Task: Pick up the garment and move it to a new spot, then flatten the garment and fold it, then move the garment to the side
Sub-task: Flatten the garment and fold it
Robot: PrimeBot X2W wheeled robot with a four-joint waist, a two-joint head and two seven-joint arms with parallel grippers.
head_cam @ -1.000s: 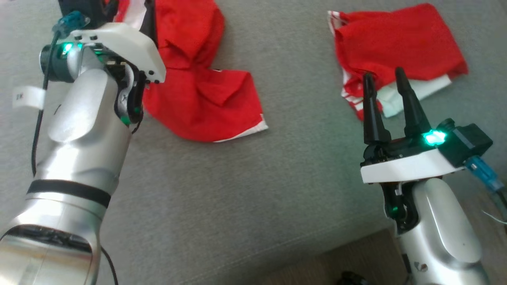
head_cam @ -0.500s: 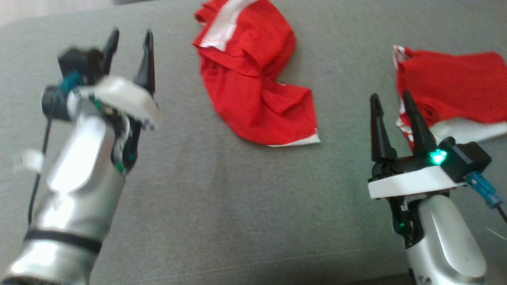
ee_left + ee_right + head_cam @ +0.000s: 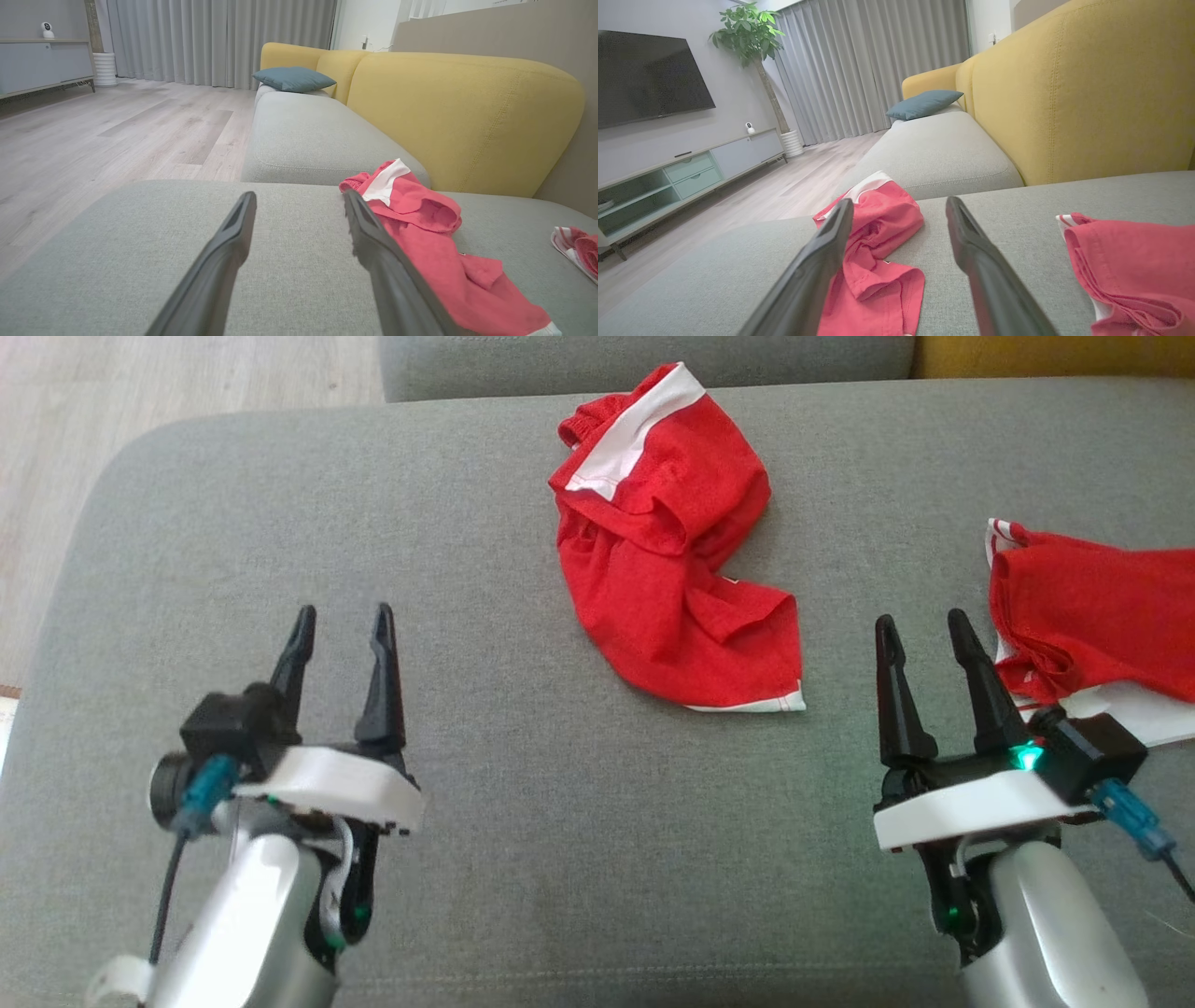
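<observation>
**A:** How far along is the task?

**B:** It looks barely begun. The crumpled red fabric garment with white trim point(image 3: 677, 579) lies unfolded near the far edge of the grey woven sofa seat point(image 3: 485, 737), about mid-width. The left gripper point(image 3: 343, 611) and right gripper point(image 3: 920, 618) hover by the front edge, fingers apart, holding nothing. Lifting, flattening, folding and setting aside all seem left to do.

**A:** And the surroundings?

**B:** A second red-and-white garment point(image 3: 1092, 616) lies roughly folded on the seat, at the right of the view. Behind the seat rises a mustard-yellow padded backrest point(image 3: 467, 112). Beyond are a teal cushion point(image 3: 293, 78), a pale wooden floor point(image 3: 117, 135) and grey curtains point(image 3: 210, 42).
</observation>
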